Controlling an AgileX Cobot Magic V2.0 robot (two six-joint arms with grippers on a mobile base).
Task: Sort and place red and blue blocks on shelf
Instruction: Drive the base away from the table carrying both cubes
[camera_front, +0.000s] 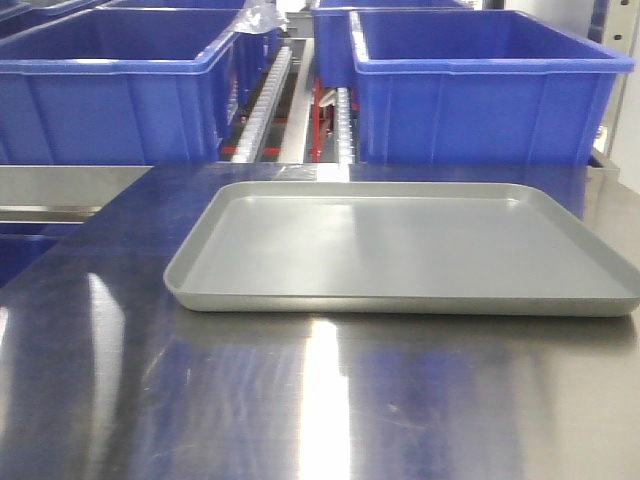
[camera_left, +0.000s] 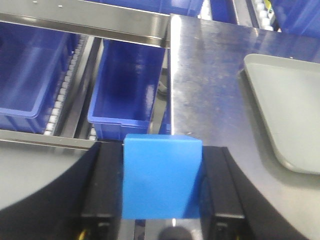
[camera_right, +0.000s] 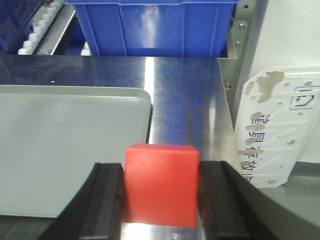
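In the left wrist view, the left end effector (camera_left: 163, 192) is clamped on the blue block (camera_left: 162, 175) at the bottom centre of the frame. Its black fingers (camera_left: 106, 190) press against the block's two sides. Behind the block lies the edge of the steel surface (camera_left: 210, 90), and a blue bin (camera_left: 127, 85) sits lower down in the upper left.

In the right wrist view, the right end effector (camera_right: 162, 200) grips the red block (camera_right: 161, 182) the same way at bottom centre. The block is held over the surface, just beside the right corner of the grey tray (camera_right: 65, 150). A worn white panel (camera_right: 280, 135) stands at the right edge.

In the front view the tray (camera_front: 400, 303) lies flat at mid-frame on the surface (camera_front: 300, 400). The shelf (camera_front: 60, 185) runs across the top, with two large blue bins (camera_front: 110, 100) side by side.
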